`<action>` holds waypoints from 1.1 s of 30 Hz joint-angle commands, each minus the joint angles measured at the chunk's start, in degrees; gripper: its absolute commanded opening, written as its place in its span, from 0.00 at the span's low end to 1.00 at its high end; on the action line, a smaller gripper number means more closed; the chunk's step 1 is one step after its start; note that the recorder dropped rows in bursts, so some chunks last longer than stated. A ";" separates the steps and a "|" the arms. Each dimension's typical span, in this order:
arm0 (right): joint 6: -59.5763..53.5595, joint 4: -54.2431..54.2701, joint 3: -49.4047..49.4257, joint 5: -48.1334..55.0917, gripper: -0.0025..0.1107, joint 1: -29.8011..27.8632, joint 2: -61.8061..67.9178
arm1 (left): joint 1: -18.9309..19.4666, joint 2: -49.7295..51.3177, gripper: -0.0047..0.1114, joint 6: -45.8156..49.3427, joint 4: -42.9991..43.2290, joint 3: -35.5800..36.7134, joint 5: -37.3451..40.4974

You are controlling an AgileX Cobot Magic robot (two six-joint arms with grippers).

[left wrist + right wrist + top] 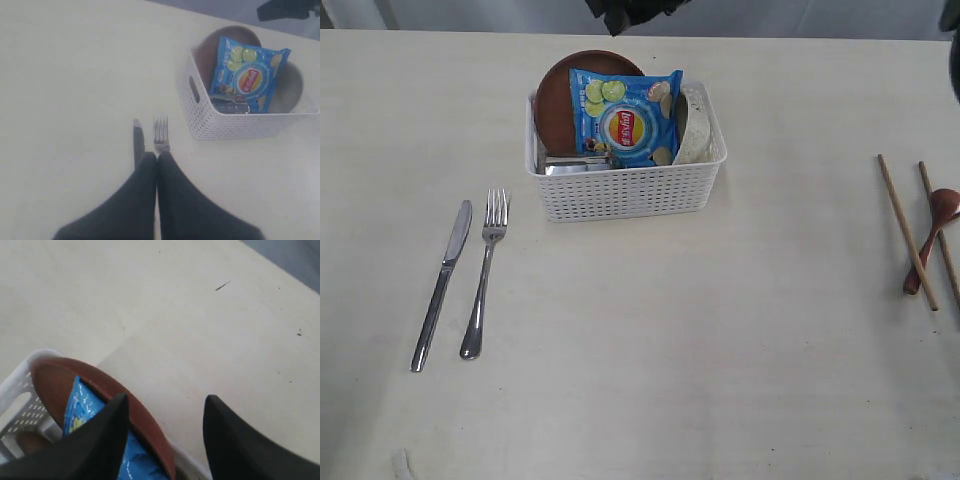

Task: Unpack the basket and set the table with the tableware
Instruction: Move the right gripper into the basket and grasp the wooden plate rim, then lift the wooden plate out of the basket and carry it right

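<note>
The white basket (625,190) stands at the back middle of the table (670,350). It holds the brown plate (560,95), the off-white bowl (696,130), the steel cup (570,166) and a blue chip bag (625,120). To the left, the knife (442,285) and fork (486,270) lie side by side. On the right edge lie the chopsticks (907,232) and the dark spoon (932,235). My left gripper (157,156) is shut and empty, pointing toward the fork from a distance. My right gripper (165,400) is open above the plate's rim (150,422), one finger on either side of it.
The chip bag (82,410) leans against the plate inside the basket (20,375). A dark part of the right arm (630,12) hangs over the table's far edge behind the basket. Bare tabletop stretches in front of the basket, between the two cutlery groups.
</note>
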 commanded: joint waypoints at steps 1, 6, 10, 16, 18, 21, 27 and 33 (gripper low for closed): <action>-3.46 -0.21 -3.34 4.63 0.42 -0.03 3.03 | -0.37 -0.36 0.04 0.19 -0.51 0.34 -0.58; -9.87 4.46 -3.71 5.86 0.42 -0.03 3.81 | -0.37 -0.36 0.04 0.30 -0.51 0.34 -0.57; -14.03 7.79 -3.71 6.16 0.42 -0.03 3.91 | -0.37 -0.36 0.04 0.46 -0.51 0.34 -0.57; -14.83 7.64 -3.71 5.07 0.42 -0.03 4.43 | -0.37 -0.36 0.04 0.46 -0.51 0.34 -0.57; -14.83 7.51 -3.71 5.02 0.42 -0.03 5.17 | -0.37 -0.36 0.04 0.46 -0.51 0.34 -0.57; -14.83 7.51 -3.71 3.90 0.42 -0.03 6.27 | -0.37 -0.36 0.04 0.47 -0.51 0.34 -0.80; -16.58 9.27 -3.71 1.39 0.11 0.08 6.15 | -0.37 -0.36 0.04 0.47 -0.51 0.34 -0.80; -17.70 9.27 -3.89 1.26 0.02 0.08 4.03 | -0.37 -0.36 0.04 0.47 -0.51 0.34 -0.80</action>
